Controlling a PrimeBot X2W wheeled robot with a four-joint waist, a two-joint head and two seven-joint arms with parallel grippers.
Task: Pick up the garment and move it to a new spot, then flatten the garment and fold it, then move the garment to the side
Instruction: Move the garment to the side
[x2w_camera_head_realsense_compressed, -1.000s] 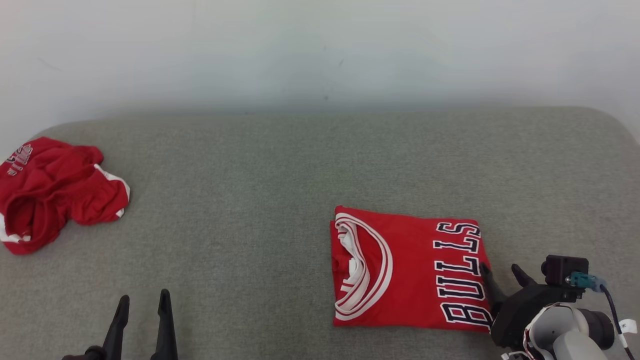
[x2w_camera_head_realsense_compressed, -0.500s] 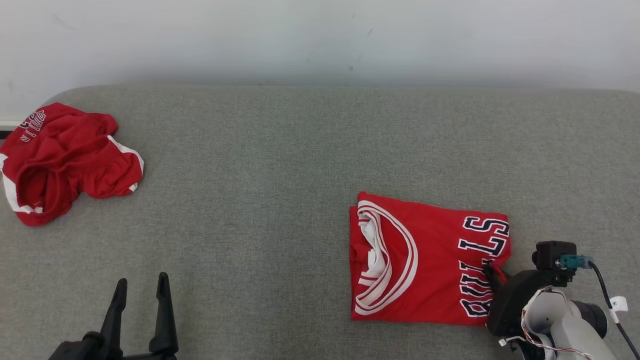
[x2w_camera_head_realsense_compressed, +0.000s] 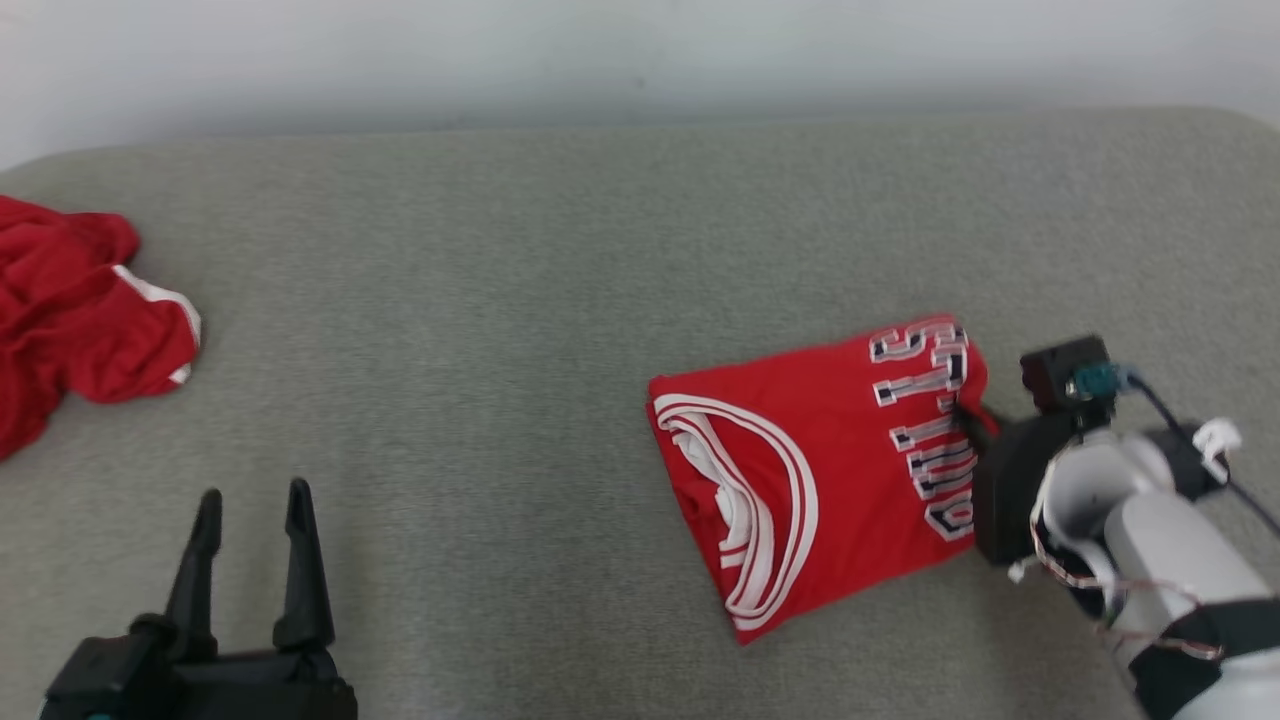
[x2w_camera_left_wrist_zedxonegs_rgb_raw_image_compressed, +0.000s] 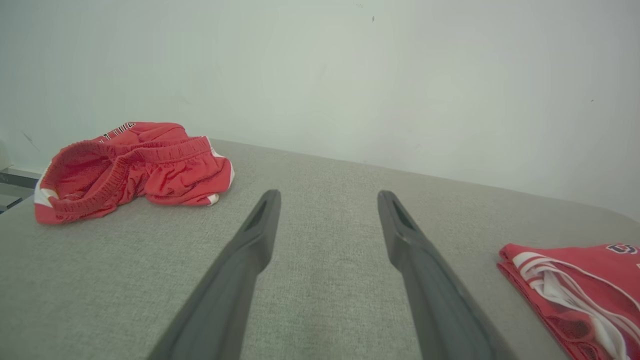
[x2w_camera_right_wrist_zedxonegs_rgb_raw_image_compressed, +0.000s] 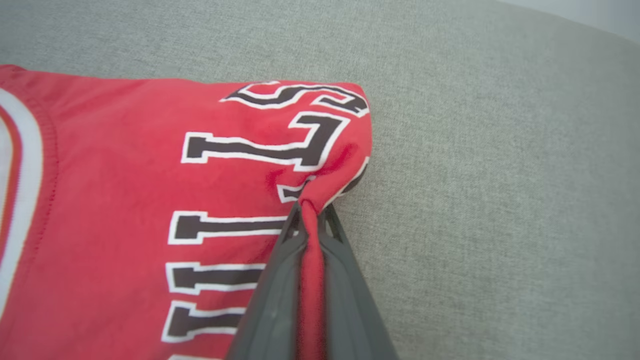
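While the left gripper (x2w_camera_head_realsense_compressed: 253, 492) rests with fingers spread over the couch (x2w_camera_head_realsense_compressed: 500, 300), the right gripper (x2w_camera_right_wrist_zedxonegs_rgb_raw_image_compressed: 312, 212) is clamped on the lettered edge of the folded jersey (x2w_camera_head_realsense_compressed: 830, 470).

The folded garment (x2w_camera_head_realsense_compressed: 810, 480) lay right of centre on the padded surface (x2w_camera_head_realsense_compressed: 500, 300), collar end to the left. Our right gripper (x2w_camera_head_realsense_compressed: 968, 415) sat at its right edge, pinching a fold of cloth. Our left gripper (x2w_camera_head_realsense_compressed: 254, 490) hung near left, well apart. A crumpled garment (x2w_camera_head_realsense_compressed: 70, 320) lay far left, before the wall (x2w_camera_head_realsense_compressed: 600, 50).
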